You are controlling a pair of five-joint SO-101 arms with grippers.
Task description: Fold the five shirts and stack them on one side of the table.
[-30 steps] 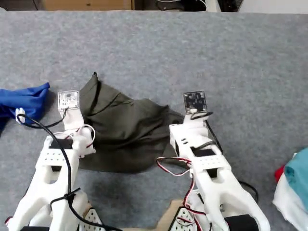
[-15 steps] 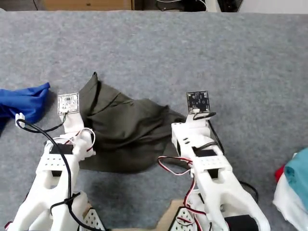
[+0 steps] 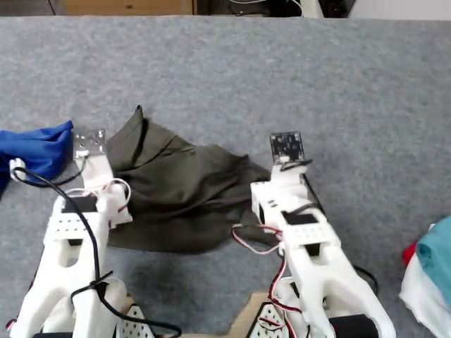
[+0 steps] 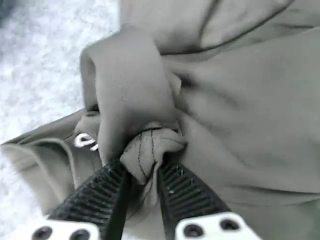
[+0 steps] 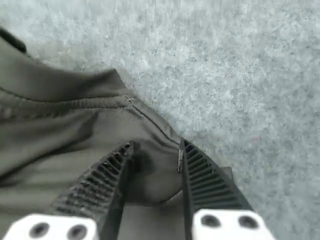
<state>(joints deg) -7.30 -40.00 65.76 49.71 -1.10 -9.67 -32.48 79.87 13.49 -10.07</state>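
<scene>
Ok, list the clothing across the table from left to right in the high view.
blue shirt → dark olive shirt → pile of teal, red and white clothes at the right edge

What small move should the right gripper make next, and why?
Probably close the right gripper on the shirt: its jaws stand apart astride the hem, while the left gripper pinches a bunch of cloth.
</scene>
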